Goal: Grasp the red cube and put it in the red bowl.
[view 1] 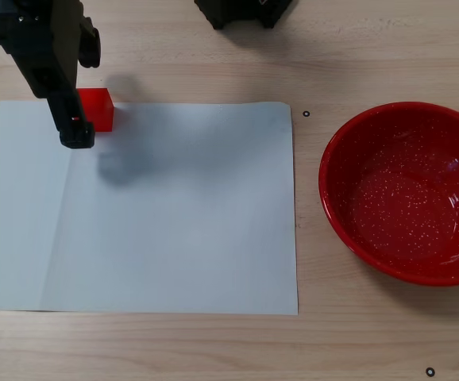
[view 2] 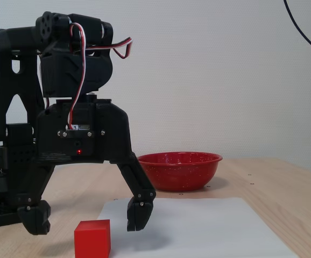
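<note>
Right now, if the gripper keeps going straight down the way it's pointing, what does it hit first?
Probably the red cube: the open gripper hangs just above it, fingers to either side. Depth is unclear, so a fingertip might reach the white paper instead.

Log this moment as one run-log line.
phase: pre-grasp | gripper: open, straddling red cube, not closed | cube: on paper | red bowl: empty

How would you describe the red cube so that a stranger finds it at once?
Look at the white paper sheet on the wooden table. At its top left corner in the top-down fixed view, under the black arm, sits the red cube, matte and far smaller than the red bowl.
</note>
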You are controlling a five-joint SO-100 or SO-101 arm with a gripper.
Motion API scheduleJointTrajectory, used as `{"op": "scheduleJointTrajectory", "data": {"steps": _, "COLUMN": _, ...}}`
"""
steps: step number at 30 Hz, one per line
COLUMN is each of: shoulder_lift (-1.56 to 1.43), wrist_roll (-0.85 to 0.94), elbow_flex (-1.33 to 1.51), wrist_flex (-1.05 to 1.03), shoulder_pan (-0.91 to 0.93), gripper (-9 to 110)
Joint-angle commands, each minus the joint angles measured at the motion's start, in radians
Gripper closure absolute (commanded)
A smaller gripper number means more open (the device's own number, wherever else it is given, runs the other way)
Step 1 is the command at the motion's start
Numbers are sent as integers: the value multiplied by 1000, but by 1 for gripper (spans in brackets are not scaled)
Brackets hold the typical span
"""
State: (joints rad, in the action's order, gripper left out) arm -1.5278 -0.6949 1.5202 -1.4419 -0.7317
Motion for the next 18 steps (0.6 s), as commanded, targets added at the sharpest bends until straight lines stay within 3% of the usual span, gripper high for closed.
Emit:
{"op": "scheduleJointTrajectory", "data": {"steps": 1, "shoulder_lift": -17, "wrist_roll": 14, "elbow_flex": -38, "wrist_flex": 21, "shoulder_pan": 6, "gripper": 46}}
{"op": "scheduleJointTrajectory", "data": {"steps": 18, "shoulder_lift": 28, "wrist_roll": 26, "elbow_flex": -11, "wrist_flex": 58, "shoulder_pan": 18, "gripper": 48}}
